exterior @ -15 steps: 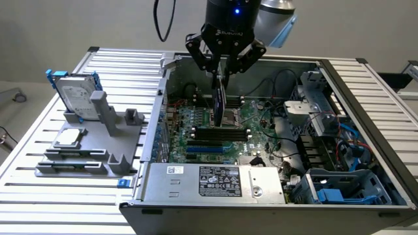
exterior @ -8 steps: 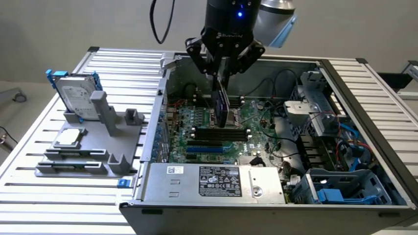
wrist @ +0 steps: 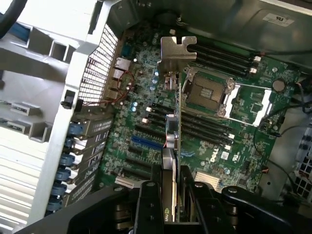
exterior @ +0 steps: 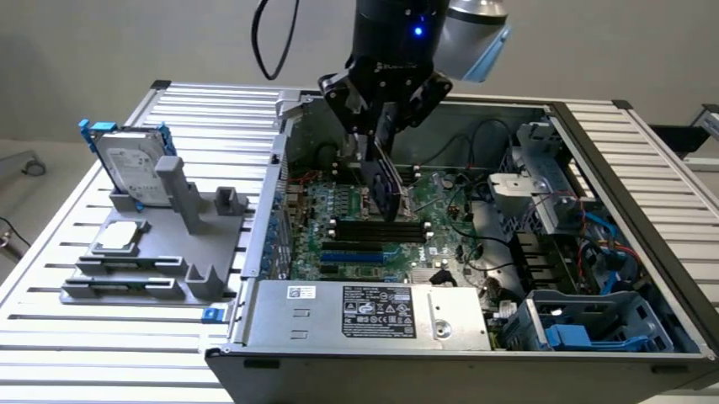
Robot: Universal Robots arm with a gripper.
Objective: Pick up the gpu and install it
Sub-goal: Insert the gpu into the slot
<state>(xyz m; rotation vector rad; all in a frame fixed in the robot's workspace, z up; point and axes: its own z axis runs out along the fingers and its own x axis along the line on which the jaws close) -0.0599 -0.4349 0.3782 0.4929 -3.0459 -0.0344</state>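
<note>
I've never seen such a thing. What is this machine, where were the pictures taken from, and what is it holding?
It is a robot arm with a two-fingered gripper at its end. One picture comes from a camera standing off the arm; the other from a camera on its wrist. The gripper is closed on the gpu, a thin graphics card held on edge over the motherboard of an open computer case. Beside the case, on the slatted table, a grey holder carries a hard drive and a small silver chip.

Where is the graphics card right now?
The graphics card hangs edge-on in the gripper, over the green circuit board inside the open computer case, around the exterior view's middle.
</note>
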